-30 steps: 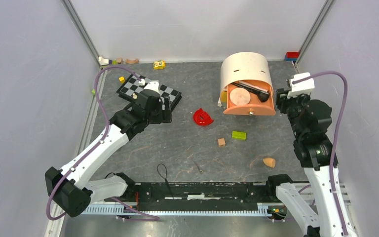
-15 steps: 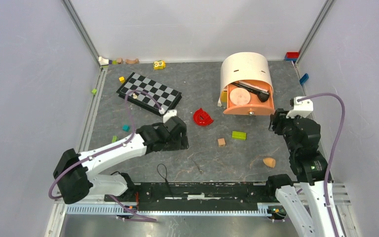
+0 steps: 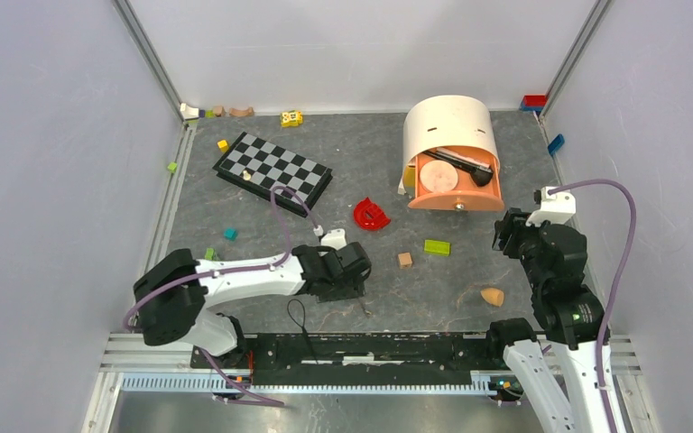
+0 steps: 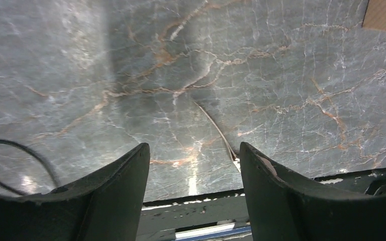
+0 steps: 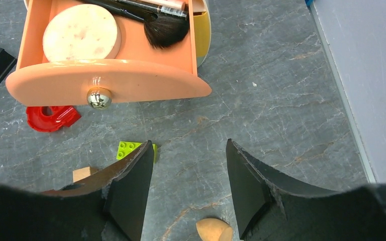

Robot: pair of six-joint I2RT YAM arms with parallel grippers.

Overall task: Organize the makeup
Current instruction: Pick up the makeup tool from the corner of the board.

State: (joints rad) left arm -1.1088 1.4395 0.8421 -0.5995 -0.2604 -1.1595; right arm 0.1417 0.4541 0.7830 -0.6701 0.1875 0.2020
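A peach drawer [image 3: 456, 197] stands pulled out of a white arched case [image 3: 447, 122]. A round peach compact [image 5: 82, 33] and a black-handled brush [image 5: 166, 27] lie in it. An orange teardrop sponge [image 3: 493, 296] rests on the table near the right arm. My right gripper [image 5: 189, 145] is open and empty. It hovers between the drawer and the sponge [image 5: 213, 230], which shows low between its fingers. My left gripper [image 4: 193, 146] is open over the marbled table close to the near edge, with a thin, tweezer-like item lying between its fingertips, not yet gripped.
A red curved piece [image 3: 370, 215], a green block [image 3: 437, 246] and a wooden block [image 3: 404, 260] lie mid-table. A chessboard [image 3: 273, 167] sits at the back left, with small toys along the back wall. A black cable loop [image 4: 10, 165] lies by the left gripper.
The left arm swung from the chessboard back to the near middle of the table, its jaws narrowing a little. The right arm drew back from beside the drawer toward the sponge.
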